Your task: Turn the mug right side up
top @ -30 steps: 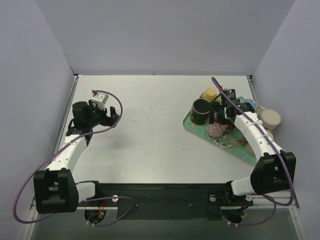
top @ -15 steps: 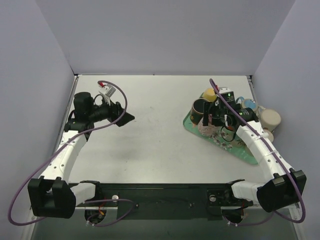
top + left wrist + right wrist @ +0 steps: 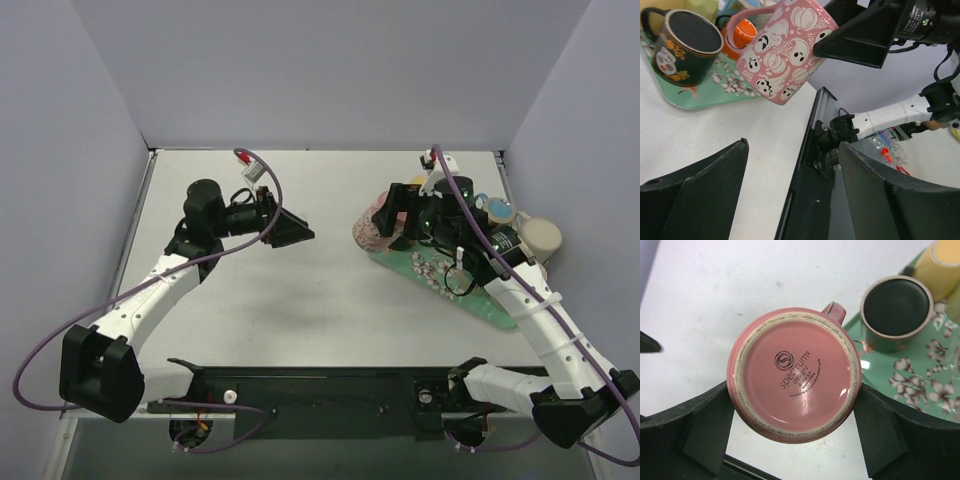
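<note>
Comparing with one second earlier: right claw (image 3: pixel 398 212) had lifted the pink mug (image 3: pixel 375 222) off the green tray (image 3: pixel 480 295). It held the mug in the air over the tray's left corner, tilted, base toward the wrist camera, fingers clamped on its sides. Left claw (image 3: pixel 290 232), released and holding nothing, had swung from the left edge of the surface (image 3: pixel 300 310) toward the middle, pointing at the mug. Dark mug (image 3: pixel 682 45) stayed on the tray.
</note>
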### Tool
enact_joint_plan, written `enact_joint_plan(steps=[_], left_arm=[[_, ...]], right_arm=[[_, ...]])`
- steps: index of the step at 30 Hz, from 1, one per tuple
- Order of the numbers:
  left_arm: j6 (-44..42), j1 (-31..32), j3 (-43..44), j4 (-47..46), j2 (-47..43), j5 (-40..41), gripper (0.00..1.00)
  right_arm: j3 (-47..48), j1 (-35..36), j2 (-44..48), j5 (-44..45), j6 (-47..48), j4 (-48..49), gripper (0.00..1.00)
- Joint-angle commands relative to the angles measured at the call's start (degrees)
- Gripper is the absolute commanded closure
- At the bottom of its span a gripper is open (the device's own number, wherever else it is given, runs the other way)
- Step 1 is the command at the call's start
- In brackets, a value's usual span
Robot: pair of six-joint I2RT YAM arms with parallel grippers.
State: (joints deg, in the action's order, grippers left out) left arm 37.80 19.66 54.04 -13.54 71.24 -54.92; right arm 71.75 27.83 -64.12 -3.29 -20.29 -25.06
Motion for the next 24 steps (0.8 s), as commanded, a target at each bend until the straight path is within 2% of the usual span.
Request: enact_joint_plan(steps=[1,5,8,13,16,21,24], left_arm=[[9.7,4.8,0.8,-9.4,2.5,2.0,0.17],[12.6,7.1,0.0,-11.9,5.3,3.8,0.18],[16.8,8.9,-1.7,-18.4,7.9,5.0,0.18],[20.4,9.9,-1.2,-20.5,12.8,4.1,0.19],[26.4,10.0,-3.4,-29.5,14.9,3.9,0.2],[32.5,10.2,-4.6,-36.5,16.6,5.3,0.25],[39.3,10.2,-7.2,-46.7,16.7,8.4,0.26]], right_arm=[[3.8,2.6,2.8,-0.2,-5.8,12.2,1.0],[4.5,4.4,2.8,-0.1,-7.3,15.0,1.0],[4.8,5.1,2.0,1.3,-7.2,14.8,1.0],[2.5,5.2,1.8,3.0,-7.9,15.6,1.0],[1.9,5.2,1.9,3.0,-8.4,16.7,1.0],[2.4,5.2,1.5,3.0,-9.0,17.9,1.0],[2.4,5.2,1.2,3.0,-9.7,18.9,1.0]])
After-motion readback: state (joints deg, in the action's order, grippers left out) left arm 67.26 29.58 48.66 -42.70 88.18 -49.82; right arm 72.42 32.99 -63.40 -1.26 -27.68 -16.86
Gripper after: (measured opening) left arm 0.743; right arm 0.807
